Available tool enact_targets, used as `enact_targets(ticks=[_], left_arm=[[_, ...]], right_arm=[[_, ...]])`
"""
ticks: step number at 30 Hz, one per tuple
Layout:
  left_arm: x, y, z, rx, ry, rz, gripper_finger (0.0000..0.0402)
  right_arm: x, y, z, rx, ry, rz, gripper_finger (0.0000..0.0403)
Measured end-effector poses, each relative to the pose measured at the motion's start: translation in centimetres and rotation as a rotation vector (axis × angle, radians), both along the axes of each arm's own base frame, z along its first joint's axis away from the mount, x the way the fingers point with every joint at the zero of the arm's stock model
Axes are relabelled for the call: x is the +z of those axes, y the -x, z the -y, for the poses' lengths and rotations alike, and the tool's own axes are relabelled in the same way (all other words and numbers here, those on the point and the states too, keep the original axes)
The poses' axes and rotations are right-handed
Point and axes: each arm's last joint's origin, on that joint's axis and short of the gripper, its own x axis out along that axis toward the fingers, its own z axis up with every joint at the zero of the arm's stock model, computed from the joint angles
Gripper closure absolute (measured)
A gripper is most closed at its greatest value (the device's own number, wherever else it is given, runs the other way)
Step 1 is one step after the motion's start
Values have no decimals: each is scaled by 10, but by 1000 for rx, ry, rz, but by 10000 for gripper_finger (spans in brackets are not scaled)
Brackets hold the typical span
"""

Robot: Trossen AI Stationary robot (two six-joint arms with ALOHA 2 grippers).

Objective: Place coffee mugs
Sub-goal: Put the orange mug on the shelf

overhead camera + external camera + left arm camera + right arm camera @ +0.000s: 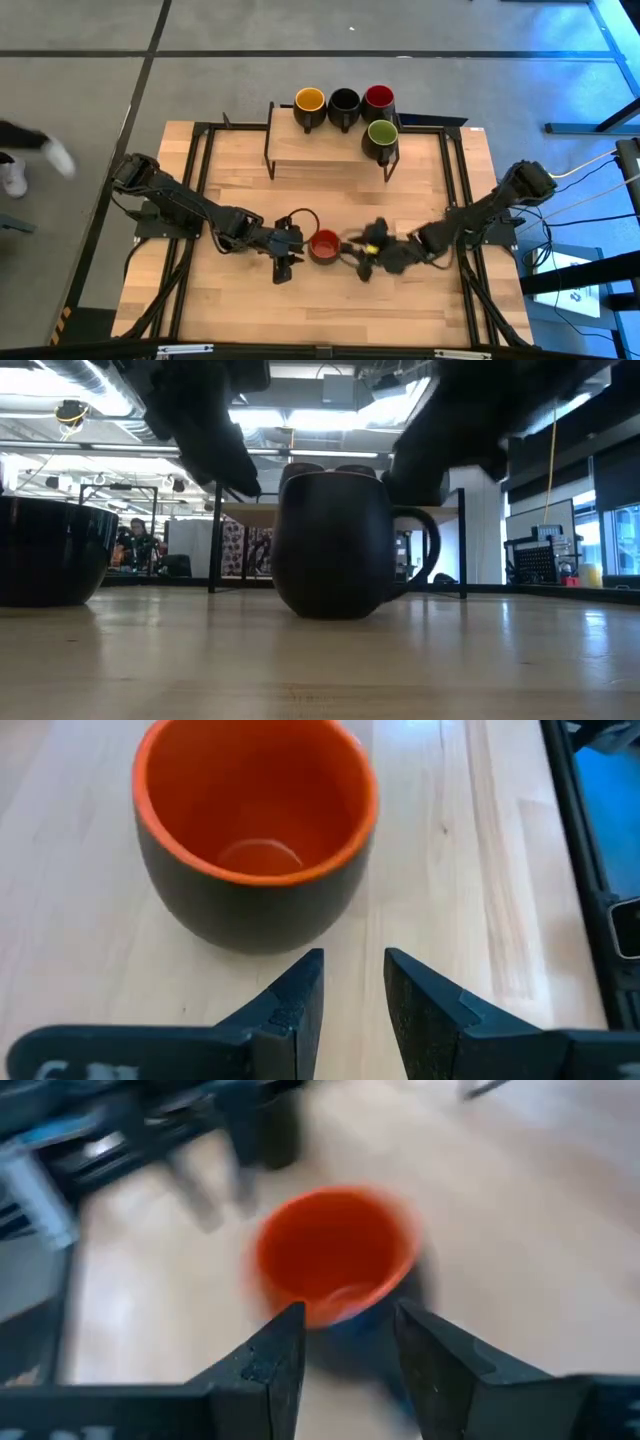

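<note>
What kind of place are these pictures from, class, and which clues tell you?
Probably a robotics lab or open workshop: a wooden table carrying two robot arms, exposed ceiling ducts, and workstations with a person behind.

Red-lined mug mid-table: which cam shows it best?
Left wrist view: the red-lined mug is large in the picture, sharp, rim and inside clear. The high view shows it small between both grippers. The low view gives only its dark side and handle. The right wrist view has it blurred.
</note>
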Motion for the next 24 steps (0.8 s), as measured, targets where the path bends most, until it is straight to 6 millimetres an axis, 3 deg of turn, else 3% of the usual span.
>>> enact_targets(ticks=[4, 9, 13, 17, 24], left_arm=[[7, 3, -3, -3, -14, 14, 299], [8, 4, -5, -9, -11, 11, 299], [8, 4, -5, -21, 1, 7, 299], [8, 3, -7, -6, 4, 6, 299], [8, 2, -11, 50, 47, -5, 299]], right_arm=[[3, 12, -20, 73, -8, 1, 260], [2, 19, -30, 117, 6, -19, 260], [-4, 18, -16, 49, 61, -84, 249], [-11, 16, 3, 72, 39, -218, 206], [-16, 5, 28, 261, 186, -312, 139]])
